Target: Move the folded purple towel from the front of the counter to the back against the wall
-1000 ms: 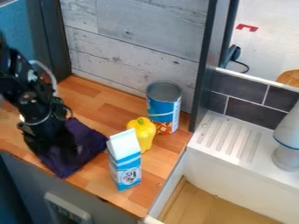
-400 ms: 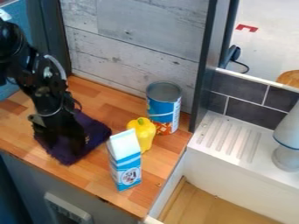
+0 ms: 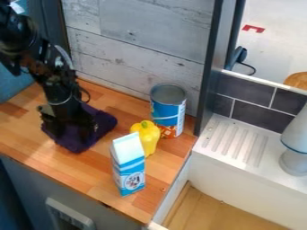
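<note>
At left of the frame, the pincer [image 3: 73, 134] is low over the purple cloth [image 3: 106, 120] on the tabletop [image 3: 30, 143], perhaps to press or grip it; whether it is spread or closed, I cannot tell. Carton [image 3: 128, 170], pepper [image 3: 150, 137] and can [image 3: 168, 110] stand on their own bases.

From my end I count four loose items on one bench [image 3: 66, 168]: one cloth [image 3: 105, 121], one milk carton [image 3: 128, 168], one yellow bell pepper [image 3: 146, 138] and one tin can [image 3: 168, 110]. I make it one of each kind, no doubles. I also count one gripper [image 3: 71, 134], one draining board [image 3: 237, 140] and, at the right edge, one pale object [image 3: 295, 134] I can't name for certain
</note>
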Controlling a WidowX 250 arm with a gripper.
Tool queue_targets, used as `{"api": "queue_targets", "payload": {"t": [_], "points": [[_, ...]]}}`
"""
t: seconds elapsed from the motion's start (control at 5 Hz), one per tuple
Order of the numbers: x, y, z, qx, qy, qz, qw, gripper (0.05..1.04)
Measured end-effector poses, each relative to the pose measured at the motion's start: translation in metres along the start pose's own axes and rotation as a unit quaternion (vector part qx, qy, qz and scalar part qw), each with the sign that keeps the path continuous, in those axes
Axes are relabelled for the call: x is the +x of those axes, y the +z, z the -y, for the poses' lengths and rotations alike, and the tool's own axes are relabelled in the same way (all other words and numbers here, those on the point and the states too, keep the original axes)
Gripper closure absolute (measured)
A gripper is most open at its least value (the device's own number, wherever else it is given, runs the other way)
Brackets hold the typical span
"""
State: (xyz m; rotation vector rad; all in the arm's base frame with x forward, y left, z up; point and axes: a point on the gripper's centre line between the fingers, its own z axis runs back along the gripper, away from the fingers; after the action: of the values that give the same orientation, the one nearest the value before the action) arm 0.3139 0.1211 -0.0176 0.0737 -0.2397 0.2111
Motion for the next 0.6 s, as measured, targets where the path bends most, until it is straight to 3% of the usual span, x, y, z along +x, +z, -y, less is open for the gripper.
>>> {"api": "queue_targets", "payload": {"t": [0.6], "points": [[0.061,-0.013,-0.008,-0.004,0.027,0.0,0.9996,0.083]]}}
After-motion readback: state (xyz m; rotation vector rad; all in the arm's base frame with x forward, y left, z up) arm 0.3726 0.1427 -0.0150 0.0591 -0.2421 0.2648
